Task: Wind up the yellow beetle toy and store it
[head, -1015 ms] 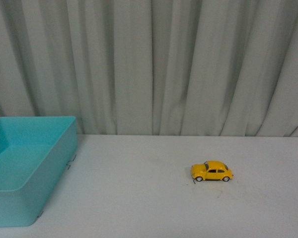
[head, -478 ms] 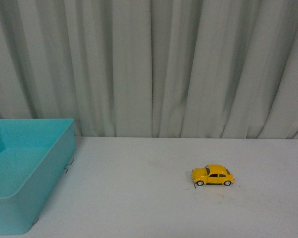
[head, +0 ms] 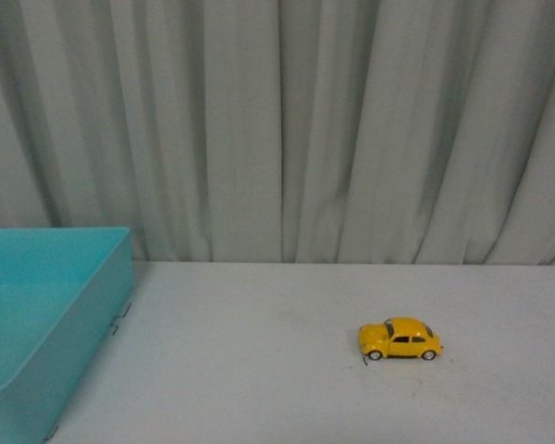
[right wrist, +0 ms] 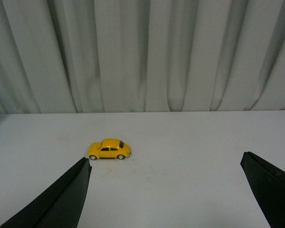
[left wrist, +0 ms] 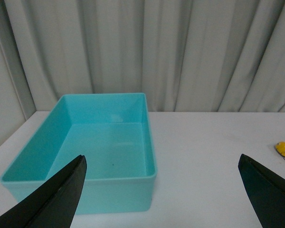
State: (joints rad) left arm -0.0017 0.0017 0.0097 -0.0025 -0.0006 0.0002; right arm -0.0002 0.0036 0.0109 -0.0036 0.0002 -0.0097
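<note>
Beetle [head: 400,339]: we see it on its wheels on the table [head: 259,370], at about 1 o'clock from the robot and well apart from the bin [head: 83,314] at 10 o'clock
Long axis: it runs 9 to 3 across our facing, nose toward 9, so its flanks face 12 and 6
Right gripper [right wrist: 165,157]: jaws spread wide and holding nothing; the beetle lies ahead of it, nearer one finger than the middle of the gap
Left gripper [left wrist: 161,159]: also wide open and empty, looking over the bin, with the beetle only at the edge of its view
Nearer arm: we judge the right one, since the toy lies on its side
Next move: we think the right gripper must line up over the roof and close across the flanks, 12 to 6
Progress: winding and storing not yet begun
</note>
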